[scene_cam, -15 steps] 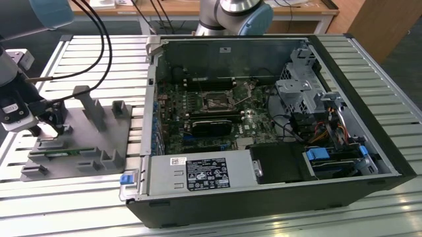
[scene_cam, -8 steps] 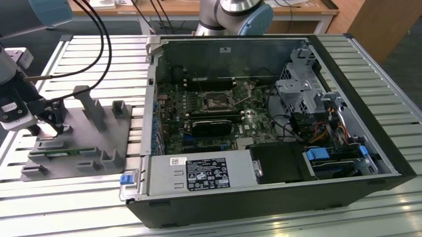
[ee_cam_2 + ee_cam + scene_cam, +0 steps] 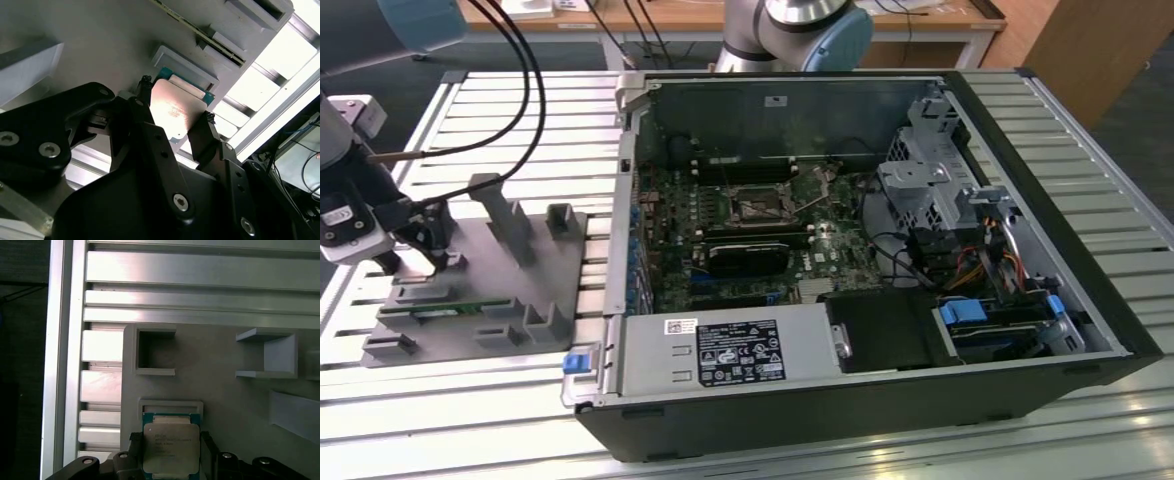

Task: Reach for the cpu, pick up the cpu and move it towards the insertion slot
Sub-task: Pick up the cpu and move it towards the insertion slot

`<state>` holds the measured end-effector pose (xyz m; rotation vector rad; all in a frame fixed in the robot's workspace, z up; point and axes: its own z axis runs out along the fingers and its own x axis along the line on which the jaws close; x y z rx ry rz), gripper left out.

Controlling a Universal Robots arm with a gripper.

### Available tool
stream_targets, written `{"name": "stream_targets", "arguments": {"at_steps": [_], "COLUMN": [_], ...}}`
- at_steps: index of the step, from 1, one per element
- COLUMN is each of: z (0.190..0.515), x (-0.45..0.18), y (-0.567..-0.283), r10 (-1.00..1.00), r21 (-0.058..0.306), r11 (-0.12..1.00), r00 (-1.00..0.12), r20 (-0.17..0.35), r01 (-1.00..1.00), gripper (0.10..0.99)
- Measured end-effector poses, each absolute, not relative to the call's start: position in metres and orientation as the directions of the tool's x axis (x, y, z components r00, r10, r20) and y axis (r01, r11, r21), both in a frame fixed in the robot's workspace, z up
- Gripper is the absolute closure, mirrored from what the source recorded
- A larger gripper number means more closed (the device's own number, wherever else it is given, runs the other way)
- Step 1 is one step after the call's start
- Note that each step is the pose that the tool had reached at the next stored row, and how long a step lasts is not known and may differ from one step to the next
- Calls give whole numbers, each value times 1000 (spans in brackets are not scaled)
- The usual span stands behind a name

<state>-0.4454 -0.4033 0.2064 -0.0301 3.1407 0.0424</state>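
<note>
One hand (image 3: 176,99) hovers at one cpu (image 3: 170,445).

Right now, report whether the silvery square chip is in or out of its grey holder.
In: the chip lies flat, framed by the grey holder.

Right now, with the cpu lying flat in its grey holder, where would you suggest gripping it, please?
Grip the cpu by two opposite side edges, coming down from above. It lies flat in a shallow pocket of the grey fixture, whose raised lip blocks one end, so the thin free sides probably offer the hold. The gripper hangs over it.
</note>
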Motion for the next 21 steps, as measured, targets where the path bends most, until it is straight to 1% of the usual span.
{"name": "stream_targets", "arguments": {"at_steps": [10,21], "z": [214,231], "x": [-445,-445], "y": [-403,-403], "r10": [-19,-19], "r21": [27,27], "r11": [999,999], "r00": [-1000,-1000], "r20": [-1,-1], "r01": [-19,-19], "gripper": [545,545]}}
